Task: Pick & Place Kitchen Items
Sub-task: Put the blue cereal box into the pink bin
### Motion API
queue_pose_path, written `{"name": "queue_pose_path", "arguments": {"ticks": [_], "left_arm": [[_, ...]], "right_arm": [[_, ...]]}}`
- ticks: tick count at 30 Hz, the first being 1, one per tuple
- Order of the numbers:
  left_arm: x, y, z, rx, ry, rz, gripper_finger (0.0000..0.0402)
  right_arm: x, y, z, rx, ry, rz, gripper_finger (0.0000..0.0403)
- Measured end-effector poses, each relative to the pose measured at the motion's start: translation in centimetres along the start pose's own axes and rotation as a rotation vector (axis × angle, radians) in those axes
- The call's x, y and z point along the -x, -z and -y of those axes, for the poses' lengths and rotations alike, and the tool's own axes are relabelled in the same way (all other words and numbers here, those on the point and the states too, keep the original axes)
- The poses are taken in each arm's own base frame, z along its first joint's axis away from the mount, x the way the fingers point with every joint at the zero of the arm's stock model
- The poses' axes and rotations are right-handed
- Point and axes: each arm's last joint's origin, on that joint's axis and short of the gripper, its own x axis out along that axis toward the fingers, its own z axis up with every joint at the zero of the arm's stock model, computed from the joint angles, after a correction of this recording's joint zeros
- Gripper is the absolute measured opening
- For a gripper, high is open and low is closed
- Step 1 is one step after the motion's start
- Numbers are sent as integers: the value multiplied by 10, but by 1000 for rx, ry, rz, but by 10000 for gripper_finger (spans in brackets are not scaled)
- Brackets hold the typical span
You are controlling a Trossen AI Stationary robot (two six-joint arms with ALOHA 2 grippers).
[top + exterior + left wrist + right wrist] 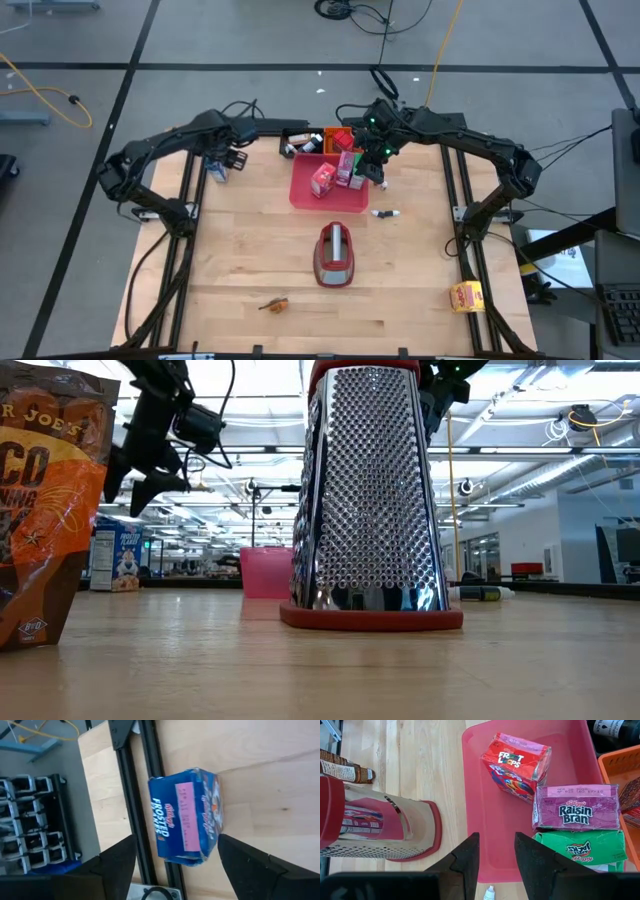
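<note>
Left tool (172, 865) hangs with fingers apart above the blue carton (185, 815) at the worktop (250, 250) edge, placed to straddle it. Right tool (495, 857), fingers narrowly apart and empty, waits over the tray (500, 820).

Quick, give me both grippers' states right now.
Left gripper: open, above the blue Frosted Flakes carton, holding nothing.
Right gripper: fingers slightly apart over the pink tray, holding nothing.

Left arm: reaches in from the table's left edge, elbow bent, wrist toward the far-left corner.
Left gripper (222, 162): fingers (112, 865) spread wide, nothing between them.
Right arm: reaches in from the right edge, forearm angled toward the far centre.
Right gripper (381, 172): pointing down, fingers (465, 857) narrowly apart, holding nothing.
</note>
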Motion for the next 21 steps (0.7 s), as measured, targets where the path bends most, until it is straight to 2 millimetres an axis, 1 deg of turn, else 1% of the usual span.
{"name": "queue_pose_path", "arguments": {"ticks": [3, 6, 10, 15, 18, 21], "left_arm": [[-3, -4, -4, 17, 7, -9, 274], [-10, -6, -3, 19, 56, -27, 275], [-27, -6, 0, 15, 95, -57, 274], [-48, -4, -3, 22, 77, -89, 272], [-53, -3, -6, 27, 65, -108, 257], [-52, -4, -6, 33, 66, -106, 223]], "right_arm": [[0, 0, 0, 0, 0, 0, 114], [0, 0, 0, 0, 0, 0, 114], [0, 0, 0, 0, -1, 1, 114], [0, 0, 0, 0, -3, 1, 114], [0, 0, 0, 1, -3, 2, 114], [0, -1, 0, 4, -1, 8, 114]]}}
